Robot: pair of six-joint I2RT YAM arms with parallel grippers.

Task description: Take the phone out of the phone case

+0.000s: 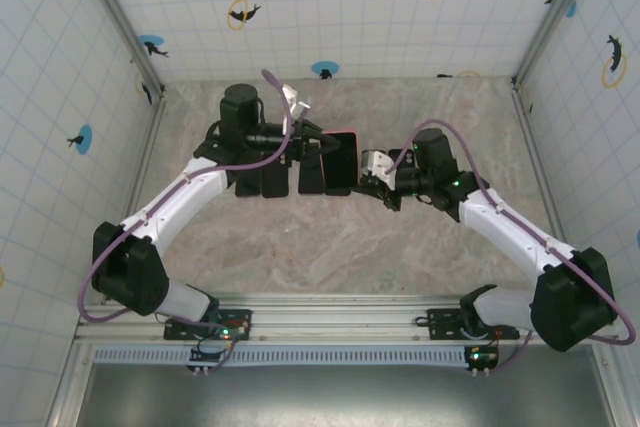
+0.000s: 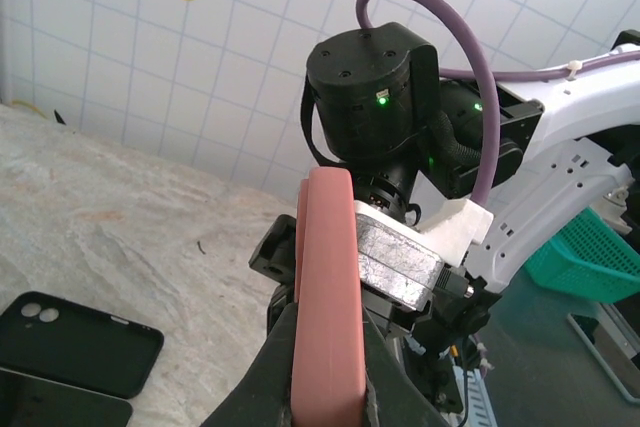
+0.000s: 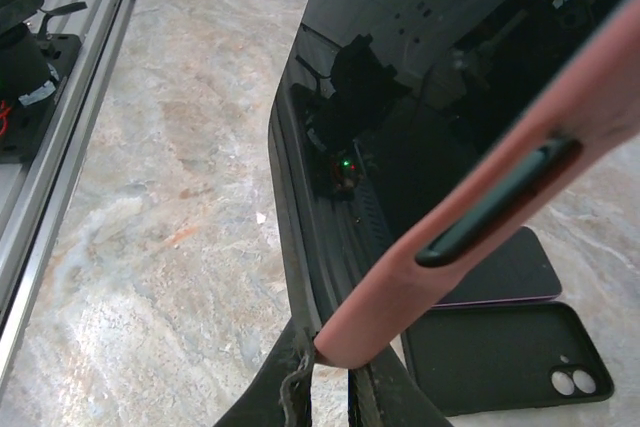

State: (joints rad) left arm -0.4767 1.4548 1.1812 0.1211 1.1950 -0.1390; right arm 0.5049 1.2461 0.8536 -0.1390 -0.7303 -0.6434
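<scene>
Top external view: the grey-veined stone-look bench (image 1: 300, 257) lies under two white-and-black arms. The left arm (image 1: 185, 192) and right arm (image 1: 510, 232) meet wrist to wrist above the middle of the bench. Between them, held clear of the bench, is the black glossy-screened phone (image 1: 338, 162), sitting in the salmon-pink soft phone case (image 2: 328, 317).

In the left wrist view the case stands on edge. The left jaws are drawn narrow, pinching its near end at the bottom of the frame, and the right arm's wrist presses in from the far side.

In the right wrist view the right jaws are also narrow, nipping the case's lower corner (image 3: 345, 342). The pink rim with its dark side-button slot runs up to the right beside the screen (image 3: 420, 67). Whether the rim has come free of the glass I cannot tell.

On the bench below lie a flat dark purple-edged phone (image 3: 500, 272) and, just beside it, an empty black phone case with camera holes (image 3: 510, 357). A teal mesh basket (image 2: 590, 247) sits off the bench edge.
</scene>
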